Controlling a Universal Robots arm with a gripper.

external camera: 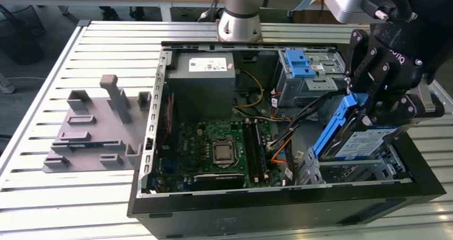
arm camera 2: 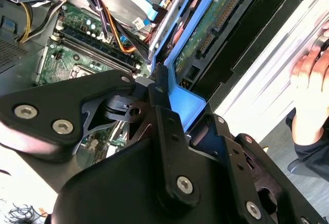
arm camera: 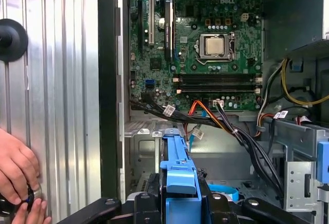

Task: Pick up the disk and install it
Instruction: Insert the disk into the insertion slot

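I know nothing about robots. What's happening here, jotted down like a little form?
Setting: open computer case on a slatted metal table
Gripper: the gripper is shut on the disk, gripping its blue frame
Disk: tilted, lower end at the metal bay on the exterior view's right
Nearby: grey plastic stand beside the case; a person's hand over the table

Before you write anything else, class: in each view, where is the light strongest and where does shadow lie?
Exterior view: the slatted table is brightly lit, the case interior dimmer below the claw gripping the disk. First wrist view: the processor gleams. Second wrist view: the table looks washed pale beside the dark claw.
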